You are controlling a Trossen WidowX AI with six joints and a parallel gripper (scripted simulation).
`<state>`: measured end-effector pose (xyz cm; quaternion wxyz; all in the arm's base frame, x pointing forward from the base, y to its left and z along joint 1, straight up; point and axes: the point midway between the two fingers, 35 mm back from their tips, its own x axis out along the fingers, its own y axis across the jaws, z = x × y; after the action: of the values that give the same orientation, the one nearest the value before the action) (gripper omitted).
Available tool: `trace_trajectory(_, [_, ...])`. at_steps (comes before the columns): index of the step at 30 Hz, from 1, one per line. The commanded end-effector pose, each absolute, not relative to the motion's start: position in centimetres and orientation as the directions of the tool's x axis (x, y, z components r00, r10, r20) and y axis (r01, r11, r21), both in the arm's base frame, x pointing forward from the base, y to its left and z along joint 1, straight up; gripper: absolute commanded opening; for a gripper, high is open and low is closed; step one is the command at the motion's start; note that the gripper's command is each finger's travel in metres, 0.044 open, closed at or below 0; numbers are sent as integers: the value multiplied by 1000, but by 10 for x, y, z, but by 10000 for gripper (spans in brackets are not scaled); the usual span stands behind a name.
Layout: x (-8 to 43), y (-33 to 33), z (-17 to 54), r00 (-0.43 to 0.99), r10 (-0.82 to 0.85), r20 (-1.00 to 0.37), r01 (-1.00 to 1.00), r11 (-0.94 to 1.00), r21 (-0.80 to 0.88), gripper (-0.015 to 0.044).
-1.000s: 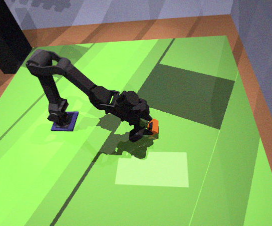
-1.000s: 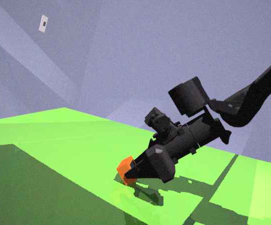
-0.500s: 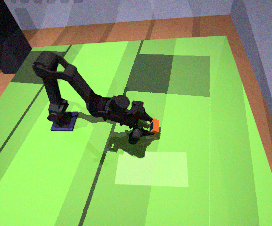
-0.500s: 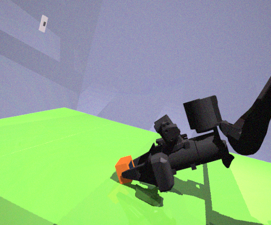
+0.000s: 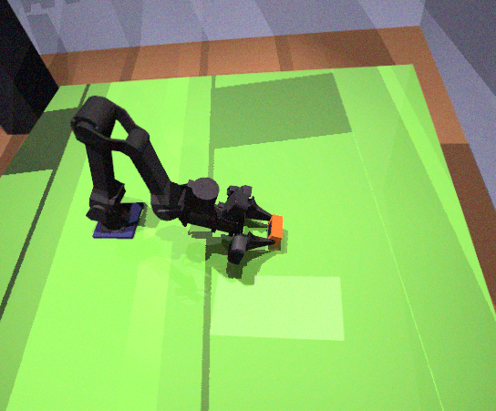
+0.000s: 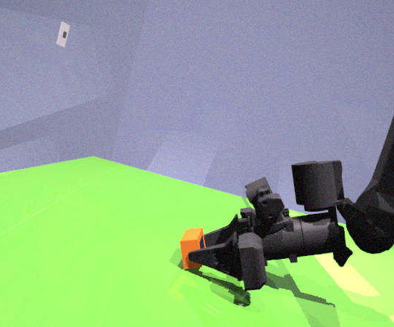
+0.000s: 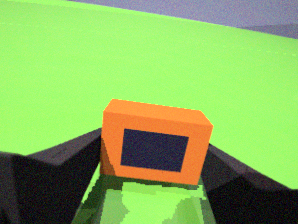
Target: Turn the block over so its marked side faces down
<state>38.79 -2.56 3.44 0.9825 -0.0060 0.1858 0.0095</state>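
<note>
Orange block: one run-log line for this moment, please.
tool: shut on orange block | arm: nearly level | dark mark: faces tool, sideways | block low at green table | flip: unfinished

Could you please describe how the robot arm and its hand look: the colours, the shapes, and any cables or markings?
The arm is matte black to dark grey, built of rounded links with cylindrical joint housings. It stands on a small dark blue square base plate. The hand is equally dark, with two wedge-shaped fingers that taper to narrow tips. No cables, labels or markings show on it.
</note>
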Motion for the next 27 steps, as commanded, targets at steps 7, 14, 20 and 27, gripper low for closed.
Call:
trace_trajectory(7, [386, -25, 38, 944, 22, -330, -24, 1000, -4, 0])
trace_trajectory(14, [386, -25, 38, 944, 22, -330, -24, 1000, -4, 0])
trace_trajectory(20, [386, -25, 38, 944, 22, -330, -24, 1000, -4, 131])
trace_trajectory(27, [386, -25, 38, 944, 22, -330, -24, 1000, -4, 315])
